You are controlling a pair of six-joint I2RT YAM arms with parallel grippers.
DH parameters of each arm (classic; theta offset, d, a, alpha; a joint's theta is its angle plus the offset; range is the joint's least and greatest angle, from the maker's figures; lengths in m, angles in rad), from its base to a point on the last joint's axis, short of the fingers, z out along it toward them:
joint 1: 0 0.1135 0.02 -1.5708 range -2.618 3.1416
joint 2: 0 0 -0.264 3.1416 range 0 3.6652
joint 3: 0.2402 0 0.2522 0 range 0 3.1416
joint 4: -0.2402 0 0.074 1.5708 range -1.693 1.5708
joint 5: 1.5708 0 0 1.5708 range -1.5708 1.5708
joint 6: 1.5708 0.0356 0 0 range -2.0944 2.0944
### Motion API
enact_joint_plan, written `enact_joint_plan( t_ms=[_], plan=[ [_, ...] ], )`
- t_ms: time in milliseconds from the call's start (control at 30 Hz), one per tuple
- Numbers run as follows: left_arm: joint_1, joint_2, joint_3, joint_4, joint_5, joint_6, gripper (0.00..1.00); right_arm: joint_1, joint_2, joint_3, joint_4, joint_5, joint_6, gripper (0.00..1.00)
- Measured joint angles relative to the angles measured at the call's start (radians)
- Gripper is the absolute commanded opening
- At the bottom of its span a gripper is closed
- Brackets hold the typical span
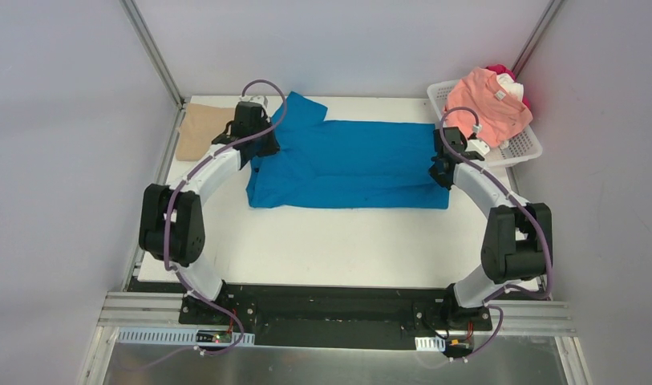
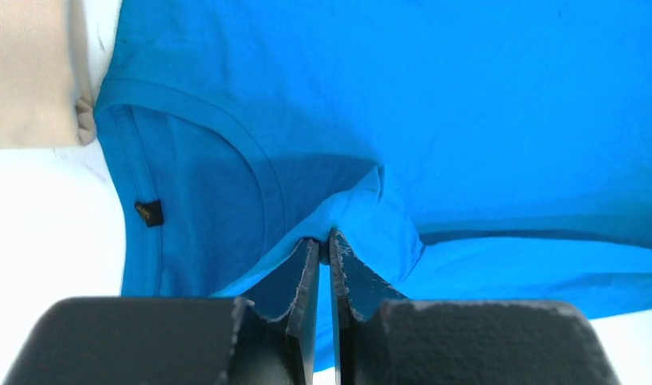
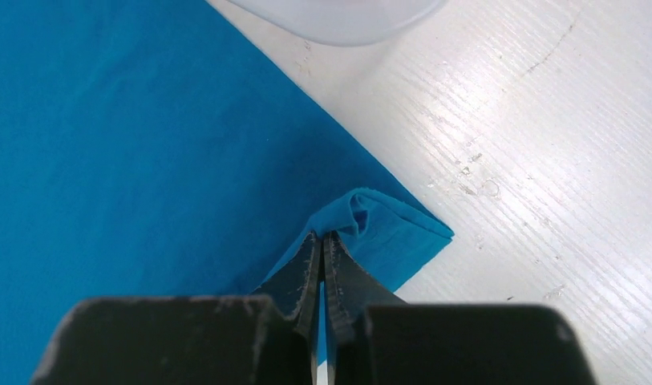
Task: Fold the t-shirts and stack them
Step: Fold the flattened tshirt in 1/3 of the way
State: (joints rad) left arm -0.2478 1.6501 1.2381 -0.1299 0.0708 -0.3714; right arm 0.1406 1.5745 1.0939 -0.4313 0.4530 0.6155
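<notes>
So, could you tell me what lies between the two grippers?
The blue t-shirt, spread on the table; the left gripper pinches it near the collar, the right gripper at a corner. The top view shows this.

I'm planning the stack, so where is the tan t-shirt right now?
In the top view, the tan t-shirt lies at the far left corner of the table, right beside the collar end of the blue t-shirt.
</notes>
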Motion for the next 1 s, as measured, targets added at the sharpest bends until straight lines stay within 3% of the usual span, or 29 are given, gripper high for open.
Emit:
enact_joint_plan(
  t_ms=[67, 100, 133, 267, 300, 400, 467, 567, 800, 1000],
  plan=[
    [0.01, 0.045, 0.028, -0.002, 0.0, -0.004, 0.34, 0.0, 0.015, 0.006, 0.0, 0.0, 0.0, 0.08],
    [0.017, 0.067, 0.043, -0.006, -0.004, -0.009, 0.5, 0.0, 0.021, 0.008, 0.0, 0.0, 0.0, 0.11],
    [0.024, 0.084, 0.056, -0.01, -0.008, -0.013, 0.61, -0.001, 0.024, 0.01, 0.0, -0.002, 0.0, 0.21],
    [0.059, 0.197, 0.174, -0.045, -0.034, -0.037, 0.82, -0.001, 0.026, 0.019, 0.007, -0.038, -0.019, 0.61],
    [0.067, 0.232, 0.225, -0.064, -0.031, -0.04, 0.86, 0.001, 0.023, 0.019, 0.01, -0.046, -0.023, 0.65],
    [0.079, 0.294, 0.339, -0.094, -0.01, -0.049, 0.92, 0.008, -0.002, 0.016, 0.011, -0.066, -0.036, 0.75],
    [0.079, 0.285, 0.348, -0.105, 0.016, -0.06, 0.98, 0.017, -0.04, 0.01, 0.011, -0.073, -0.042, 0.85],
    [0.075, 0.239, 0.317, -0.114, 0.054, -0.073, 0.99, 0.045, -0.105, -0.011, 0.019, -0.076, -0.051, 0.98],
    [0.044, 0.09, 0.107, -0.113, 0.132, -0.121, 0.99, 0.116, -0.134, -0.062, 0.06, -0.177, -0.082, 0.99],
    [0.035, 0.143, 0.012, -0.099, 0.184, -0.146, 0.99, 0.118, 0.061, -0.011, 0.11, -0.266, -0.138, 0.99]
  ],
)
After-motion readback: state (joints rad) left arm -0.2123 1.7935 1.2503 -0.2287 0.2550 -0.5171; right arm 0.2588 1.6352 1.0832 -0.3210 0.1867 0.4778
